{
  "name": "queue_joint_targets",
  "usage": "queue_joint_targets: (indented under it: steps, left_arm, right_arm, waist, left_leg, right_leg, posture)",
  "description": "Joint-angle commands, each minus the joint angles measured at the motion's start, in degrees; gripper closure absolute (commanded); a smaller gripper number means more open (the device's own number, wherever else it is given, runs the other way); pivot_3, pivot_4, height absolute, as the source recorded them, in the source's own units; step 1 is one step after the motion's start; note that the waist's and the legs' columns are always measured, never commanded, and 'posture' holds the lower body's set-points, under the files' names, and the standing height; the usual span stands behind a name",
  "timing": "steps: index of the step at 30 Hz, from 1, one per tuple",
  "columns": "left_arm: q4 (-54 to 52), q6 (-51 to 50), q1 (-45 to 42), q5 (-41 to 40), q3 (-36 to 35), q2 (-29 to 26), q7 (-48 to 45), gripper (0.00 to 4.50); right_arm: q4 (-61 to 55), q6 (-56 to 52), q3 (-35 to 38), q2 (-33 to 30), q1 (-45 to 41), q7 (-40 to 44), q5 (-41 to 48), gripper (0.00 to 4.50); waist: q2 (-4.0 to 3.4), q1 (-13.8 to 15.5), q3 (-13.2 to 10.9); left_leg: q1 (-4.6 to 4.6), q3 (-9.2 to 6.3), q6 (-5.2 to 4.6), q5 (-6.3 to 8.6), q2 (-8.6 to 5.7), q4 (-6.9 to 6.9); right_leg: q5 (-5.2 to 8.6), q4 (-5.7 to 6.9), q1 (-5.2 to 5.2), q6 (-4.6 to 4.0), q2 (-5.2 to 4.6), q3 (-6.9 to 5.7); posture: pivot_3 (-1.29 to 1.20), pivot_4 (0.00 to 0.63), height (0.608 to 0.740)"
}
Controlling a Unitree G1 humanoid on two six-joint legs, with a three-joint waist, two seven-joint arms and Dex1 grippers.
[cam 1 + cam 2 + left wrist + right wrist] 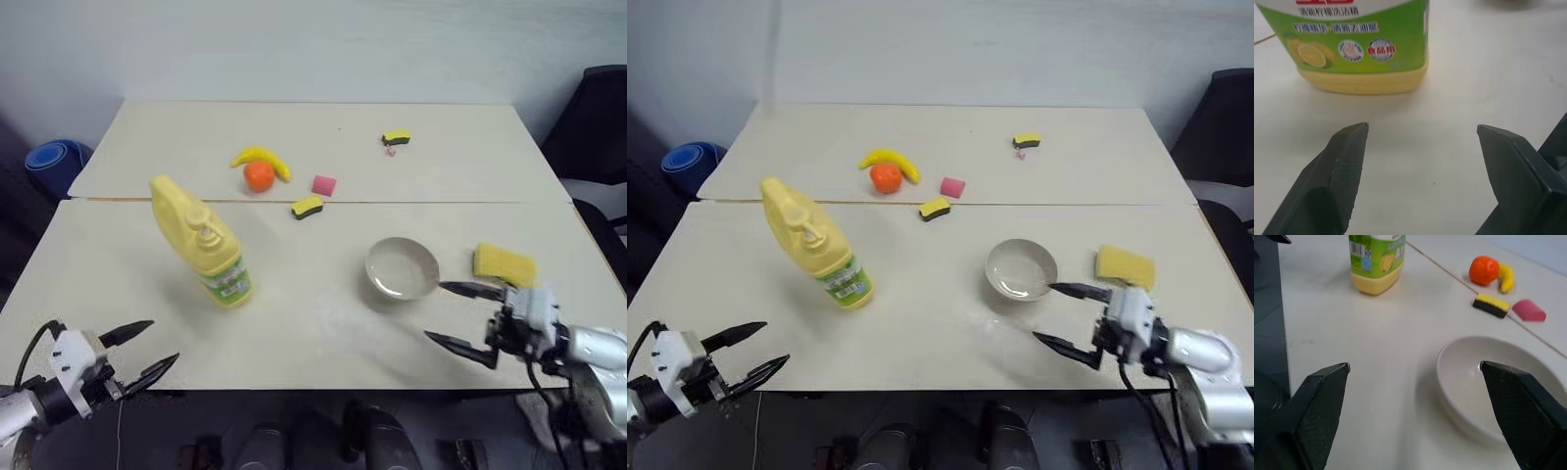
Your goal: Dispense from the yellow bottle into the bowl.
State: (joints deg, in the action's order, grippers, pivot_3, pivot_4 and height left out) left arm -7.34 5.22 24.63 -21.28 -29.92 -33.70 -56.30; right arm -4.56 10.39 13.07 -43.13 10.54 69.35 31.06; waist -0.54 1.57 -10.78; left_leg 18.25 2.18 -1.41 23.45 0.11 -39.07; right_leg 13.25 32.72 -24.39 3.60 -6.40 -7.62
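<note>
The yellow bottle (202, 243) stood upright on the pale surface (294, 333), left of centre, its pump top up and its green-and-white label facing the near edge. The bowl (402, 267) sat well apart from it to the right, on the same near half of the surface, pale inside. The left pincer (139, 352) hung at the near left edge with its two black fingers spread, holding nothing, near the bottle's base but apart from it. The right pincer (460, 315) was just beside the bowl on its near right side, fingers spread wide and pinching nothing; whether the far fingertip touched the rim could not be told. A yellow sponge block (505, 264) lay just right of the bowl. Farther back lay a banana (261, 158) touching an orange (259, 176), a pink piece (324, 185), a small yellow-and-black sponge (307, 207) and another like it (396, 137) at the far right.
</note>
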Motion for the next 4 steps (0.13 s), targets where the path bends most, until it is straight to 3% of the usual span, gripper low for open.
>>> queue_joint_targets:
  steps: [1,4]
  left_arm:
    - [0.45,4.05,1.83,2.37,0.76,1.27,1.97,0.77]
    - [1.09,5.49,2.68,3.87,1.7,1.52,3.21,0.77]
  right_arm:
    - [-1.01,4.6,3.02,0.15,2.85,0.4,-2.2,0.0]
    - [1.04,7.53,3.26,1.06,3.81,-0.46,-4.32,0.0]
  waist:
    - [-0.01,-0.1,0.0]
    - [0.01,-0.22,-0.01]
  left_leg:
    - [0.0,0.0,-0.01,-0.01,0.0,0.0]
    - [0.0,0.05,-0.08,-0.05,0.01,0.0]
  right_leg:
    - [0.0,0.01,-0.01,0.0,0.0,0.0]
    - [0.0,0.05,-0.05,0.0,0.02,0.0]
  posture:
    - [0.0,0.15,0.74]
    - [0.0,0.15,0.74]
